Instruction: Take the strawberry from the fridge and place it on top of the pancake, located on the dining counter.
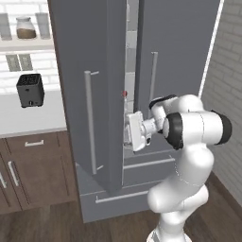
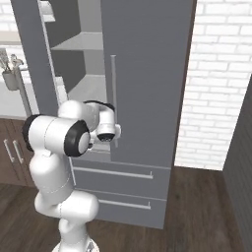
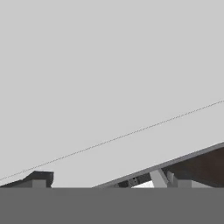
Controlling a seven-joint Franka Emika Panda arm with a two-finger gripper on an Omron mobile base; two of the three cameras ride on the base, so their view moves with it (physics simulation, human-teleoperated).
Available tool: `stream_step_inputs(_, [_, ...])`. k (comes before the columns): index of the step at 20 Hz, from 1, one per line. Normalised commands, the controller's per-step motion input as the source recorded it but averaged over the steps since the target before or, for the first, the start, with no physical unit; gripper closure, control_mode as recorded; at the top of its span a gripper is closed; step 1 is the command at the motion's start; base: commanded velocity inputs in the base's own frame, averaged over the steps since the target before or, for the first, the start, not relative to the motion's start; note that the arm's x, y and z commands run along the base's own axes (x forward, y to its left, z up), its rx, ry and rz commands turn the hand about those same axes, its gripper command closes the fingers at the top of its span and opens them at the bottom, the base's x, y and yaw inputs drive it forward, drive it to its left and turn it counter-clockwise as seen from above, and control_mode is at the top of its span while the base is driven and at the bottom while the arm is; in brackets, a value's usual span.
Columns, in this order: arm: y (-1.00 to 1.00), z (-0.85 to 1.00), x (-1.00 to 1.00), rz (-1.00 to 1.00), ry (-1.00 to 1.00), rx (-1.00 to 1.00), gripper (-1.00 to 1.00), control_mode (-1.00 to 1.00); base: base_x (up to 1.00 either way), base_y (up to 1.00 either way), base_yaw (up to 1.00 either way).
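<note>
Step in hand: pushing the left fridge door wider open to get at the strawberry [image 1: 125, 93]; judged early in the task, nothing picked yet.
Fridge: left door swung open toward the robot, right door shut; a narrow gap between them in the left base view, grey shelves [image 2: 81, 44] visible inside in the right base view.
Strawberry: tiny red spot in the gap between the doors, in the left base view, probably on a shelf inside; too small to tell more.
Gripper [image 1: 128, 133]: hand at the gap, pointing left at the inner side of the open left door; tips hidden behind the open door edge.
Fingers: spread wide apart, holding nothing; two tips at the bottom of the hand view, against a plain grey fridge surface.
Key relation: strawberry lies above the hand and a little deeper in, almost straight over it in the left base view; rounded, so no long axis to align with.
Next move, as judgement: sweep the hand left, pushing the left door further open.
Risk: knocking the open door edge; pushing so small a fruit away.
</note>
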Motion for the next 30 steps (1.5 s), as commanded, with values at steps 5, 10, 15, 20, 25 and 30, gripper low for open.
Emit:
stream_step_inputs(5, [0.87, 0.00, -0.62, 0.00, -0.01, 0.00, -1.00, -1.00, 0.00, 0.00, 0.00])
stream_step_inputs(10, [0.95, 0.00, -0.32, 0.00, -0.02, 0.00, -1.00, -1.00, 0.00, 0.00, 0.00])
stream_step_inputs(15, [0.88, 0.00, -0.03, -0.01, 0.00, 0.00, -1.00, -1.00, 0.00, 0.00, 0.00])
stream_step_inputs(20, [0.67, 0.00, 0.00, -0.04, -0.01, 0.00, -1.00, -1.00, 0.00, 0.00, 0.00])
stream_step_inputs(25, [0.14, 0.00, 0.00, -0.04, -0.01, 0.00, -1.00, -1.00, 0.00, 0.00, 0.00])
stream_step_inputs(30, [-0.69, 0.05, 0.02, -0.01, 0.00, 0.00, -1.00, -1.00, 0.00, 0.00, 0.00])
